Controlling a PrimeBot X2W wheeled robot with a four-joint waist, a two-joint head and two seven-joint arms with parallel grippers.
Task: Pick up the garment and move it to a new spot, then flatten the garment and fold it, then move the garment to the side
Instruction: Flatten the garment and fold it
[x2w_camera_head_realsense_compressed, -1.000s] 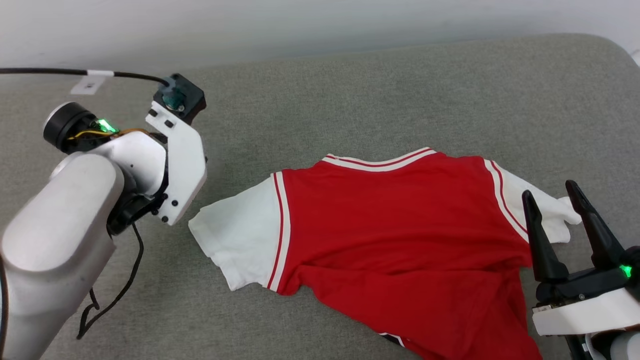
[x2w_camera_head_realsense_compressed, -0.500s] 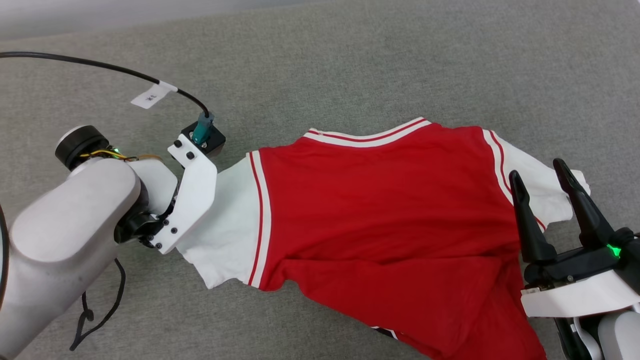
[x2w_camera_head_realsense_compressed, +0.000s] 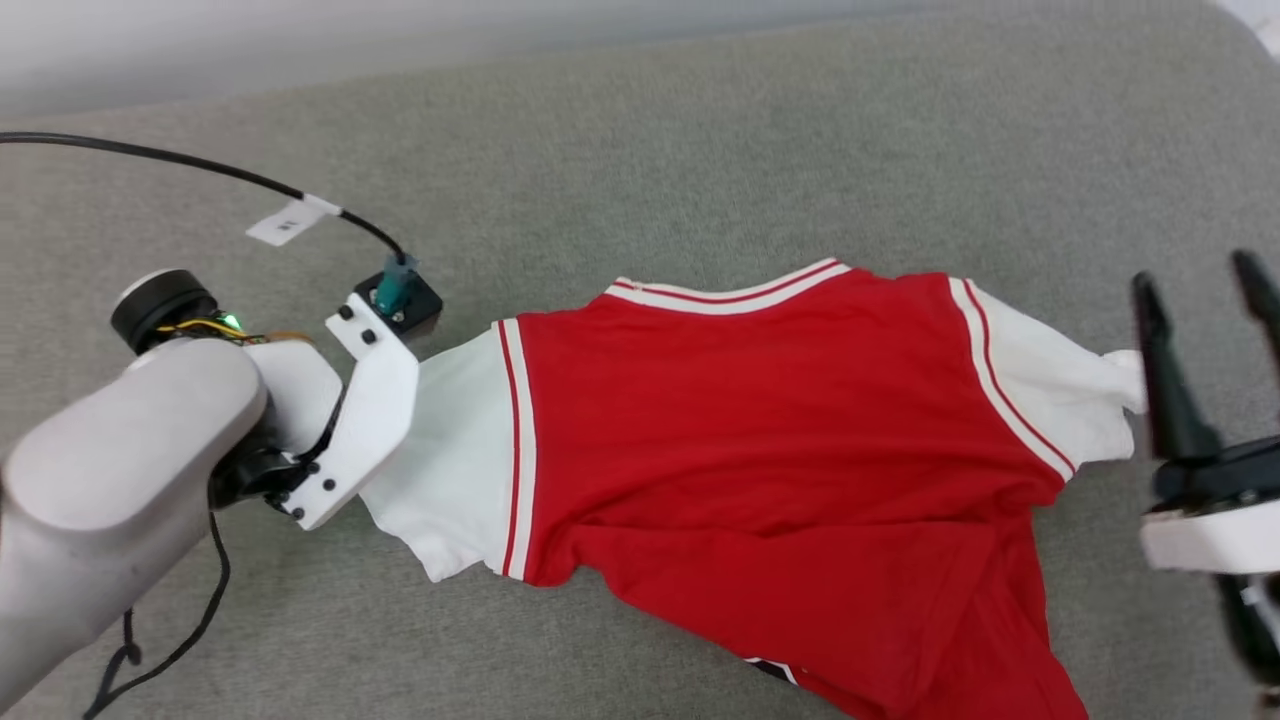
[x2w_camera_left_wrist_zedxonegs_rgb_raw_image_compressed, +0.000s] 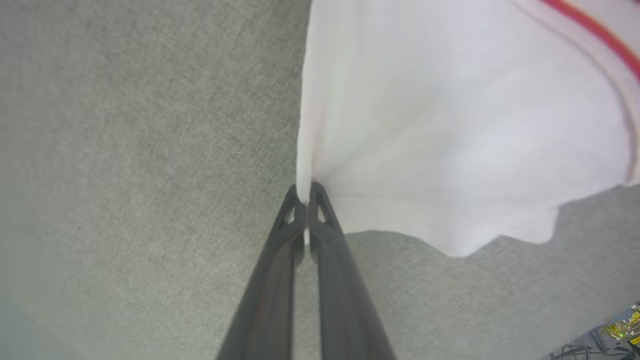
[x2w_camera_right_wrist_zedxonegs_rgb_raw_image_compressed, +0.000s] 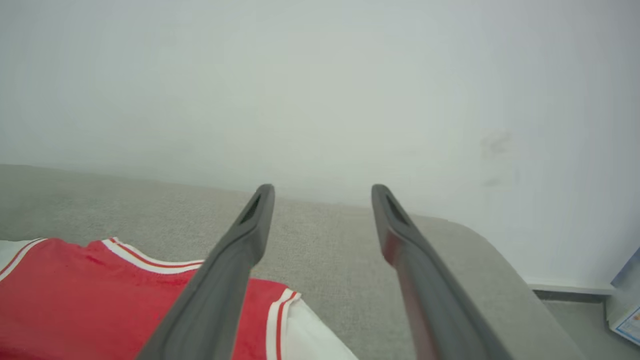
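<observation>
In the head view, the left arm (x2w_camera_head_realsense_compressed: 120, 470) is slanting in from 8 o'clock, its white wrist tilting down toward 3 o'clock. The left gripper (x2w_camera_left_wrist_zedxonegs_rgb_raw_image_compressed: 304, 192) is pinching its fingers together on the white sleeve edge of the garment (x2w_camera_left_wrist_zedxonegs_rgb_raw_image_compressed: 450, 125). The right gripper (x2w_camera_head_realsense_compressed: 1195, 275) is hovering at 3 o'clock, fingers spread and pointing toward 12.

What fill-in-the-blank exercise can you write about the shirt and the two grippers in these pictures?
1. The left gripper is shut on a ____ sleeve of the shirt.
2. The right gripper is ____ and holds nothing.
3. The body of the shirt is ____.
4. The shirt lies on a ____ fabric surface.
Missing words: white; open; red; grey.
</observation>
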